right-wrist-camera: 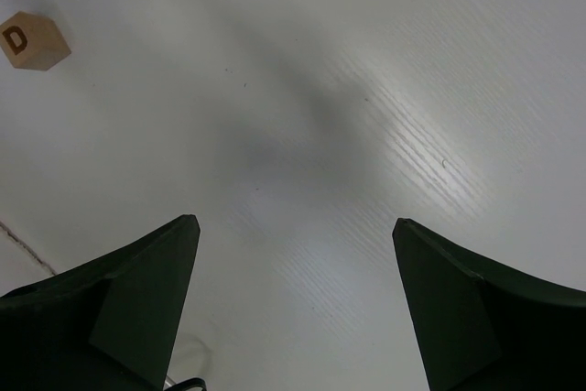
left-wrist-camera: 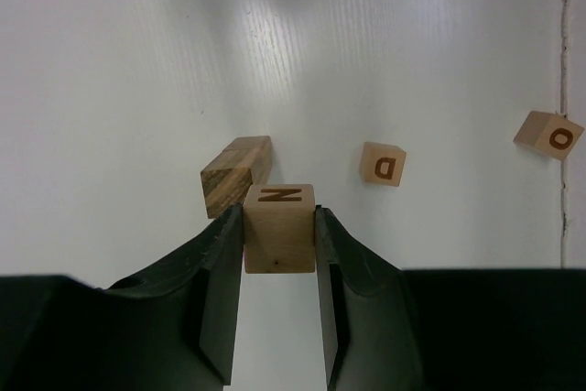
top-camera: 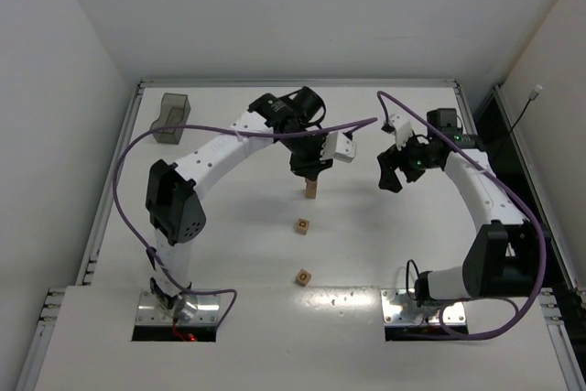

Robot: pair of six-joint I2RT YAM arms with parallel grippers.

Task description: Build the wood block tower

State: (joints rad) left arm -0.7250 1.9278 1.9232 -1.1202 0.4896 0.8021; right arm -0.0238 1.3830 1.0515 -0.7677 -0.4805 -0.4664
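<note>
The white table [top-camera: 229,254] holds a translucent dark-grey plastic bin [top-camera: 170,117] at its far left corner. Near the middle stands the tower [top-camera: 311,190], a narrow upright column of tan wood, 1 block wide, with darker streaked grain on its top face. The left gripper [top-camera: 310,173] hangs right over it, clamped on a light-brown wooden cube [left-wrist-camera: 279,231] stamped N, just beside the tower's top. The right gripper [right-wrist-camera: 293,222] hovers to the right, its jaws wide apart with nothing between them. 2 loose cubes lie toward the table's near edge: the D cube [left-wrist-camera: 383,163], then the O cube [left-wrist-camera: 548,135].
</note>
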